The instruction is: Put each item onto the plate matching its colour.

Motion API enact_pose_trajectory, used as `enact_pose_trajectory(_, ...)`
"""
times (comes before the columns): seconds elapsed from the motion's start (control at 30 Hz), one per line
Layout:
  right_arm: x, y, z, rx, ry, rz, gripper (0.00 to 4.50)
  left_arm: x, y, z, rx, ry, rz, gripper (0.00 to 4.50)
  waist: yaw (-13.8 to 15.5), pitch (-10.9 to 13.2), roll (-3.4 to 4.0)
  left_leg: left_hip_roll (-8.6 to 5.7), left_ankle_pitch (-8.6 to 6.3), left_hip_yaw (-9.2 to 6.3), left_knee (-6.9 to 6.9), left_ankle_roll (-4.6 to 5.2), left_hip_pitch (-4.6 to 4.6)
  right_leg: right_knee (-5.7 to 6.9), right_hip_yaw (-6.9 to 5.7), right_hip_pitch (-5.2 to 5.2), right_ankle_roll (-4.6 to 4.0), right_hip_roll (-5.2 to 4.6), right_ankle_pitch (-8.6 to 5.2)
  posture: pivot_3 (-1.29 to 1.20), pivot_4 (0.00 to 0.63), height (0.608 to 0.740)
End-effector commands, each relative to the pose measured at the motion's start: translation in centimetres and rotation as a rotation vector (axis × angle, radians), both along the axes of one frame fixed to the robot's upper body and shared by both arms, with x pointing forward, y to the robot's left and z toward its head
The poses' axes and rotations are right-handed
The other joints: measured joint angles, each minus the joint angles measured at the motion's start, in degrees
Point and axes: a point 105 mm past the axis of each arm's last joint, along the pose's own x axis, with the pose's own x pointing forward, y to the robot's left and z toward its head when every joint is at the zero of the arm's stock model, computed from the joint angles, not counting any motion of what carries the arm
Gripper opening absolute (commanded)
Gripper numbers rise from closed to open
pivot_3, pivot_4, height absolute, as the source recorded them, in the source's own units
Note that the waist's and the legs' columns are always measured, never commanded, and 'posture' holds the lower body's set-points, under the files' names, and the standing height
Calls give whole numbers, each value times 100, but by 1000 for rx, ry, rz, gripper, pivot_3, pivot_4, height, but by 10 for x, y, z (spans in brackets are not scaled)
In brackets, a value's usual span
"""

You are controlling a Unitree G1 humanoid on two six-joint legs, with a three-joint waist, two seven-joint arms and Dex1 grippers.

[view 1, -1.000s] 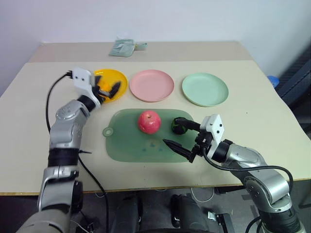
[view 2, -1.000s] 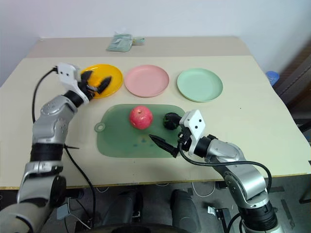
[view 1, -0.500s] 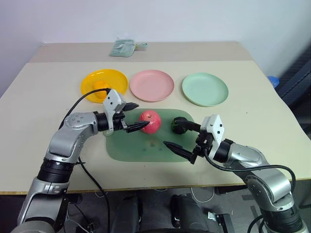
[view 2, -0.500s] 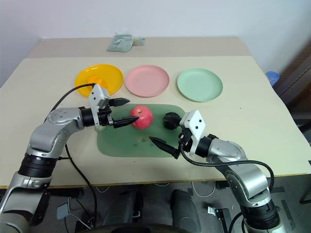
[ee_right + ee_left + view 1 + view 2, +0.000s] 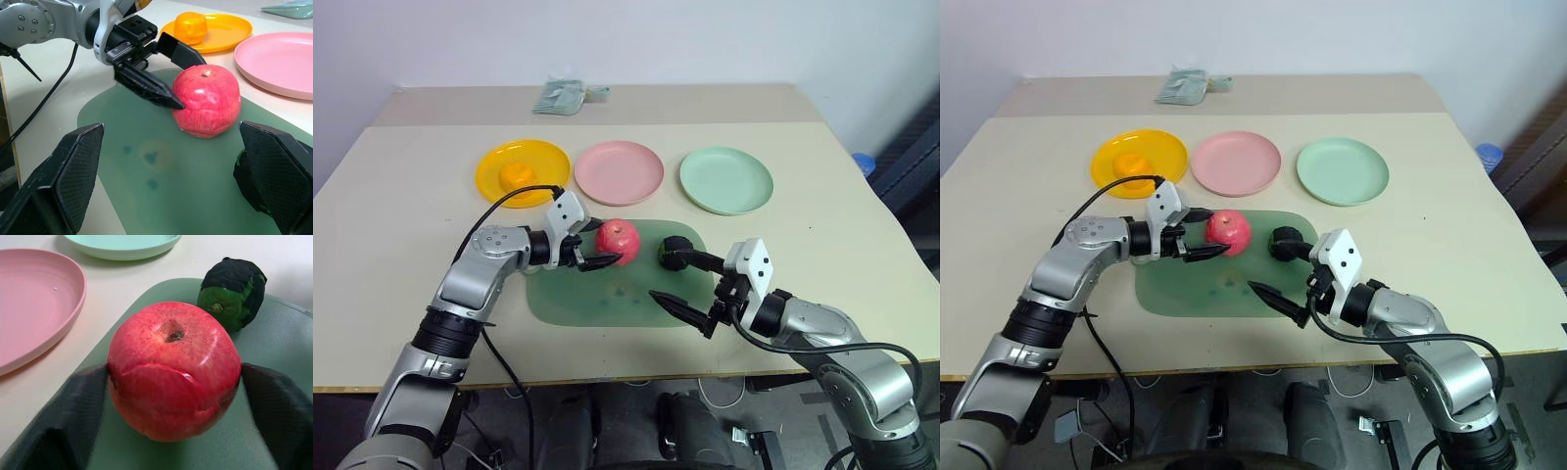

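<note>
While the tabletop carries everything:
Mat: green, below the three plates.
Orange plate: holds the orange fruit.
Pink plate: bare.
Green plate: bare.
Left gripper: fingers closed on the apple, on the mat.
Right gripper: fingers spread, beside the green ball.

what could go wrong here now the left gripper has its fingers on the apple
1. The left gripper pinches the round red apple at its sides, so it might squirt out on lifting.
2. The green-and-black ball lies just to the right of the apple on the green mat; a slip could knock it rolling.
3. The open right gripper sits near the ball, so the arms might collide.
</note>
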Motion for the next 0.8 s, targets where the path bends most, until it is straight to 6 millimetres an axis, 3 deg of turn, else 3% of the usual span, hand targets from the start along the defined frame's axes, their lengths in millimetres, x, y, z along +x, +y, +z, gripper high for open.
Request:
enact_pose_trajectory(0.03, -5, 5, 13, 17, -57, 21, 4500, 3, -1, 9, -9, -27, 12, 3072, -1, 0, 0, 0, 0, 0, 0, 0, 0, 0, 0, 0, 0, 0, 0, 0, 150, 740)
enact_pose_trajectory(0.17, -1, 5, 14, 24, -69, 10, 4500, 9, -4, 24, -81, -84, 47, 3072, -1, 0, 0, 0, 0, -1, 0, 0, 0, 0, 0, 0, 1, 0, 1, 0, 150, 740)
enact_pose_trajectory(0.3, 3, 7, 16, 31, -85, 4, 4500, 66, 10, 61, -252, -227, 477, 3072, 30, 4, -10, -2, 1, -8, 10, 1, -6, 1, -2, 0, 15, 0, 9, 0, 150, 740)
enact_pose_trajectory(0.47, 8, 13, 18, 48, -98, 13, 4500, 107, 3, 61, -247, -215, 736, 3072, 4, 2, -12, -5, -1, -6, 9, 5, -5, -3, -2, 3, 20, 1, 10, 0, 150, 740)
enact_pose_trajectory(0.73, 12, 16, 19, 61, -115, 5, 4500, 128, -23, 46, -178, -154, 735, 3072, -2, 3, -13, -5, -1, -1, 4, 5, -5, -6, -4, 1, 23, 2, 9, 0, 150, 740)
enact_pose_trajectory(0.8, 12, 15, 19, 64, -117, -5, 4500, 129, -26, 46, -207, -135, 720, 3983, 3, 3, -13, -5, -1, -1, 4, 5, -6, -7, -4, 1, 23, 2, 9, 0, 150, 740)
